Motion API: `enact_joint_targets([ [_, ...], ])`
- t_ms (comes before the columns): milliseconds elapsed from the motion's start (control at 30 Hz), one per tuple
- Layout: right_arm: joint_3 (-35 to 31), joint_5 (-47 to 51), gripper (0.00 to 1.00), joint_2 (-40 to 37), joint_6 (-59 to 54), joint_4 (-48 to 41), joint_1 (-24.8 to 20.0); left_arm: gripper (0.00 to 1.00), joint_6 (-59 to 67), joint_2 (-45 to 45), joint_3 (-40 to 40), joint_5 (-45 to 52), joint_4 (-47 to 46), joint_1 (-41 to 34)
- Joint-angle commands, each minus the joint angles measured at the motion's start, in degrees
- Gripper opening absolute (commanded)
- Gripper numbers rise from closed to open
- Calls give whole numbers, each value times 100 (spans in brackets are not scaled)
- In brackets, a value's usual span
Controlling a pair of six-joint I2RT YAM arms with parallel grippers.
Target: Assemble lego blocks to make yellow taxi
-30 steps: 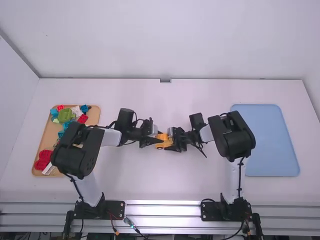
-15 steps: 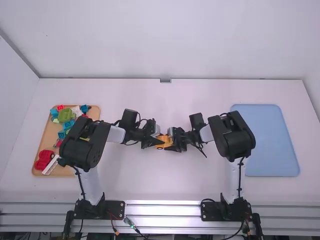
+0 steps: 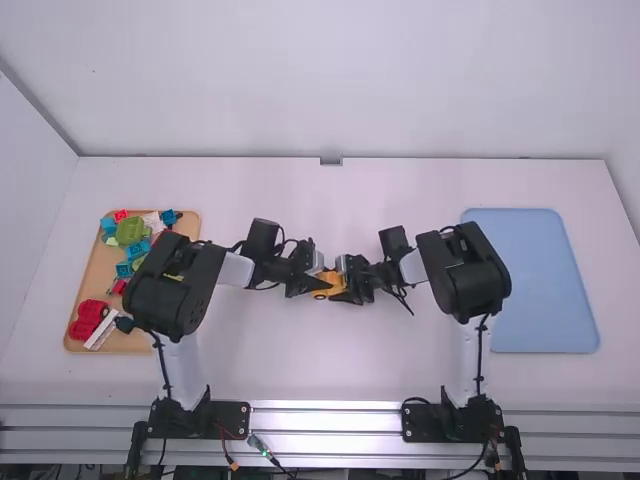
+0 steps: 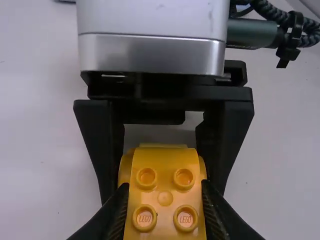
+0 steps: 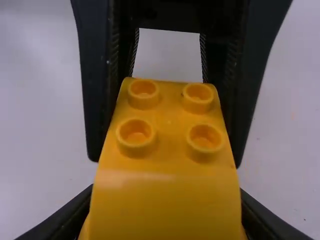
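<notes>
Since a second ago the left arm (image 3: 175, 285) has shifted rightward, uncovering more blue bricks (image 3: 137, 250) in the wooden tray (image 3: 92, 285). Mid-worktop (image 3: 430, 365), the left claw (image 3: 321, 281) and right claw (image 3: 347, 292) both pinch the yellow block car (image 3: 333, 281). The tray lies near the worktop's left edge, a blue mat (image 3: 540, 280) near its right; white walls (image 3: 320, 80) stand beyond.

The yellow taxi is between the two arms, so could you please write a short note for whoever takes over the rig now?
Left gripper: jaws shut on the yellow taxi.
Right gripper: jaws shut on its opposite end.
Spare blocks: on the wooden tray, left. Blue board: right.
Done: taxi shape formed; can't tell if fully pressed together.
Left: probably check the fit, release; top studs are bare.
</notes>
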Motion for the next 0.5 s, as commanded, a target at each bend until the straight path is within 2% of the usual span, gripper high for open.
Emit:
enact_joint_targets([
  [0,0,136,58,83,-55,13,7,2,4,146,2,-273,-109,-205],
  [300,0,138,58,83,-55,13,7,2,7,146,0,-719,-448,-358],
  [467,0,138,58,83,-55,24,7,2,522,146,-125,-868,-647,-358],
])
